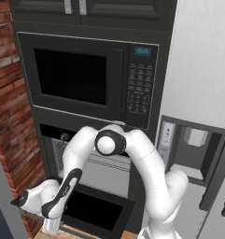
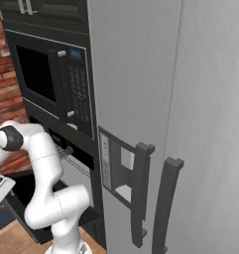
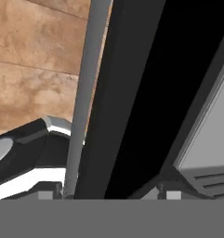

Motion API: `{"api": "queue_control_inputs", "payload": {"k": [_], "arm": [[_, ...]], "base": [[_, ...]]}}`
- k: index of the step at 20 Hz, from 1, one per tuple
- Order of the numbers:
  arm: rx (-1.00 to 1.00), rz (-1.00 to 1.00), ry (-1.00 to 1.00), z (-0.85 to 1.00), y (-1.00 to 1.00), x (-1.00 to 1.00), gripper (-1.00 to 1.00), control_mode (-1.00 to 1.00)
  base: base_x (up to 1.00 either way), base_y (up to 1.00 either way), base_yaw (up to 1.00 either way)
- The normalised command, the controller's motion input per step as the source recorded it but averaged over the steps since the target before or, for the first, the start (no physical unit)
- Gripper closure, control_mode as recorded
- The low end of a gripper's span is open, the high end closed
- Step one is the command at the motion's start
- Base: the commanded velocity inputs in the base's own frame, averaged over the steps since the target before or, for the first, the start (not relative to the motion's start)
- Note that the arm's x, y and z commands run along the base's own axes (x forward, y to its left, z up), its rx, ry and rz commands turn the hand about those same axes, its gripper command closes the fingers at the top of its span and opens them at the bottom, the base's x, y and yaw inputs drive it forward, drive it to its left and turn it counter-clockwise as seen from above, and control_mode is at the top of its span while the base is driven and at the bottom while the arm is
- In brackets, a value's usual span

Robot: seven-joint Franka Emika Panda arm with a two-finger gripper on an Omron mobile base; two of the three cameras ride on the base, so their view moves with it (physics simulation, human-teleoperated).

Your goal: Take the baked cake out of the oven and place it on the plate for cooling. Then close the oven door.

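The black oven [image 1: 102, 170] sits under the built-in microwave, and its oven door [image 1: 93, 210] hangs dropped open. My arm reaches down to the left, with the gripper [image 1: 51, 225] at the door's outer edge. In the hand view the silver bar handle [image 3: 85, 93] runs up the picture beside the black door panel [image 3: 132, 93]. The gripper [image 3: 108, 193] stands open, its fingertips [image 3: 52, 191] wide apart, with the handle and the door's edge between them. A wire rack shows in the grey oven cavity [image 3: 208, 139]. The baked cake and the plate are out of view.
The black microwave [image 1: 86, 77] with its keypad is above the oven. A brick wall [image 1: 11, 116] stands on the left. On the right a grey fridge [image 2: 190, 99] has a dispenser [image 1: 193, 149] and dark handles. Wooden floor [image 3: 34, 69] lies below the door.
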Motion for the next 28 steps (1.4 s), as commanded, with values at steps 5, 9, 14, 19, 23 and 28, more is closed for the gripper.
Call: {"api": "queue_control_inputs", "payload": {"k": [5, 9, 14, 19, 23, 28], "arm": [[0.00, 0.02, -0.06, 0.99, -0.42, 0.39, -1.00, -1.00], [-0.03, 0.09, 0.00, 0.16, -0.69, 0.94, -1.00, -1.00], [-0.19, 0.13, 0.04, -0.13, -0.43, 0.84, -1.00, -1.00], [-0.09, 0.14, 0.40, -0.23, -0.16, 0.96, -1.00, -1.00], [-0.24, 0.13, 0.25, -0.28, -0.29, 0.90, -1.00, -1.00], [-0.40, 0.20, 0.11, -0.54, -0.14, 0.63, -1.00, -1.00]], "base": [[0.00, 0.00, 0.00], [0.00, 0.00, 0.00], [0.00, 0.00, 0.00], [0.00, 0.00, 0.00], [0.00, 0.00, 0.00], [0.00, 0.00, 0.00]]}}
